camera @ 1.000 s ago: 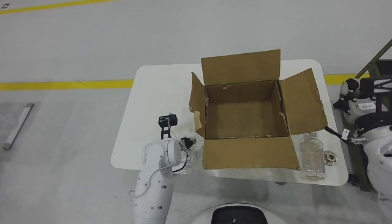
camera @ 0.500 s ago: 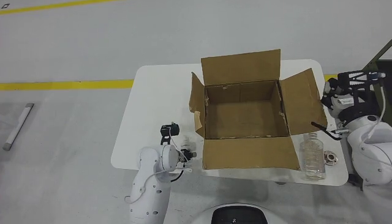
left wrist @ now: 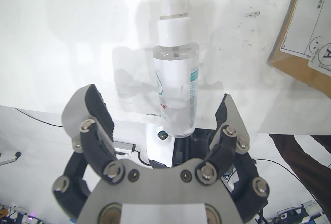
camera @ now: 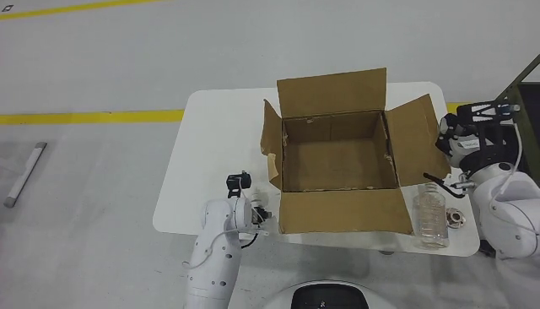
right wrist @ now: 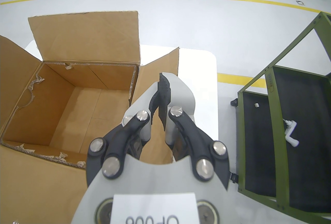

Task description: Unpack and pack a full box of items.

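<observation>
The open cardboard box [camera: 337,211] stands mid-table with all flaps spread and its inside [right wrist: 85,111] bare. My left gripper [left wrist: 158,95] is open at the table's front edge, beside the box's left front corner [left wrist: 297,28]. A small clear spray bottle [left wrist: 175,75] with a white collar sits between its fingers, untouched by them, cap pointing away. I cannot tell if it stands or lies. My right gripper [right wrist: 163,79] is shut on nothing, level with the box's right flap [camera: 418,140]. A clear plastic bottle [camera: 431,216] lies right of the front flap.
A small round object [camera: 456,218] sits beside the plastic bottle near the table's right front corner. A green cart [right wrist: 274,111] stands just off the table's right edge. The white table [camera: 211,140] is bare left of the box but for the spray bottle.
My right arm has swung in from the table's right edge toward the box's right flap. The left arm has shifted slightly toward the box.
</observation>
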{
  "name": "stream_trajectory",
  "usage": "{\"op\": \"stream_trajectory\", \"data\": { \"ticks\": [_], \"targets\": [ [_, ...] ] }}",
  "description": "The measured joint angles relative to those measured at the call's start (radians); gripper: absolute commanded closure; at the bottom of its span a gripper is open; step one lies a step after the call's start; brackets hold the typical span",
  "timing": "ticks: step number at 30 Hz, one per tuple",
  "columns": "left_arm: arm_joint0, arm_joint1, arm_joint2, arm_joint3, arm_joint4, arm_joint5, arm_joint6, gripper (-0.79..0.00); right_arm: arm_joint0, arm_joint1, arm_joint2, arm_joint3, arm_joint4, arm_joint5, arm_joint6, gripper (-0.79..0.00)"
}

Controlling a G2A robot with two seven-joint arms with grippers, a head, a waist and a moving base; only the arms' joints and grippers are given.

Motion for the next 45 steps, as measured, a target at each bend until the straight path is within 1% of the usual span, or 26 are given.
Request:
{"op": "stream_trajectory", "data": {
  "ticks": [5, 6, 7, 8, 9, 10, 11, 13, 17, 21, 23, 24, 25, 31, 33, 37, 38, 41, 44, 45],
  "targets": [
    [-0.008, 0.000, 0.008, 0.013, -0.019, -0.008, 0.001, -0.785, -0.008, 0.001, -0.003, -0.005, 0.004, -0.003, -0.008, 0.000],
    [-0.010, 0.000, 0.011, 0.017, -0.021, -0.010, -0.002, -0.745, -0.010, 0.001, -0.004, -0.006, 0.006, -0.006, -0.011, 0.000],
    [-0.012, 0.001, 0.012, 0.020, -0.023, -0.012, -0.005, -0.683, -0.011, 0.001, -0.005, -0.007, 0.005, -0.007, -0.011, 0.000],
    [-0.013, 0.001, 0.013, 0.023, -0.025, -0.012, -0.007, -0.600, -0.012, 0.001, -0.005, -0.007, 0.003, -0.007, -0.010, 0.000],
    [-0.015, 0.001, 0.015, 0.025, -0.027, -0.013, -0.008, -0.483, -0.011, 0.002, -0.006, -0.007, 0.000, -0.007, -0.007, 0.000],
    [-0.015, 0.001, 0.017, 0.026, -0.029, -0.015, -0.008, -0.422, -0.011, 0.002, -0.006, -0.006, -0.001, -0.006, -0.006, 0.000],
    [-0.016, 0.002, 0.019, 0.028, -0.030, -0.017, -0.008, -0.419, -0.009, 0.002, -0.007, -0.005, 0.000, -0.007, -0.005, 0.000],
    [-0.017, 0.002, 0.022, 0.031, -0.031, -0.020, -0.011, -0.379, -0.008, 0.003, -0.007, -0.004, 0.003, -0.008, -0.006, 0.000],
    [-0.020, 0.003, 0.029, 0.043, -0.032, -0.019, -0.012, -0.366, -0.007, 0.004, -0.007, -0.003, 0.005, -0.008, -0.011, 0.000],
    [-0.024, 0.004, 0.035, 0.055, -0.033, -0.015, -0.011, -0.286, -0.009, 0.005, -0.007, -0.003, 0.001, -0.010, -0.003, 0.000],
    [-0.025, 0.004, 0.038, 0.058, -0.034, -0.013, -0.009, -0.166, -0.011, 0.005, -0.003, -0.002, 0.001, -0.007, 0.001, 0.000],
    [-0.026, 0.005, 0.039, 0.058, -0.034, -0.013, -0.007, -0.028, -0.012, 0.006, -0.002, -0.001, 0.002, -0.004, 0.003, 0.000],
    [-0.026, 0.005, 0.040, 0.058, -0.034, -0.012, -0.005, 0.000, -0.013, 0.006, -0.001, -0.001, 0.003, -0.003, 0.004, 0.000],
    [-0.022, 0.009, 0.028, 0.024, -0.023, 0.014, 0.031, 0.000, -0.008, 0.006, -0.007, 0.013, 0.019, 0.003, 0.005, 0.000],
    [-0.020, 0.013, 0.004, 0.002, -0.016, 0.035, 0.037, 0.000, 0.001, 0.006, -0.013, 0.023, 0.025, 0.000, 0.011, 0.000],
    [-0.018, 0.024, -0.076, -0.054, -0.005, 0.081, 0.045, 0.000, 0.024, 0.009, -0.020, 0.042, 0.036, -0.021, 0.024, 0.000],
    [-0.017, 0.027, -0.091, -0.077, 0.000, 0.084, 0.046, 0.000, 0.029, 0.009, -0.021, 0.048, 0.038, -0.024, 0.024, 0.000],
    [-0.019, 0.032, -0.139, -0.204, -0.015, 0.118, 0.027, 0.000, 0.039, 0.008, -0.022, 0.073, 0.078, -0.022, 0.006, 0.000],
    [-0.039, 0.032, -0.162, -0.310, -0.044, 0.154, -0.005, 0.000, 0.050, 0.009, -0.032, 0.099, 0.095, -0.043, 0.002, 0.000],
    [-0.054, 0.031, -0.168, -0.346, -0.058, 0.178, -0.021, 0.000, 0.058, 0.010, -0.039, 0.111, 0.096, -0.056, 0.005, 0.000]
  ]
}}
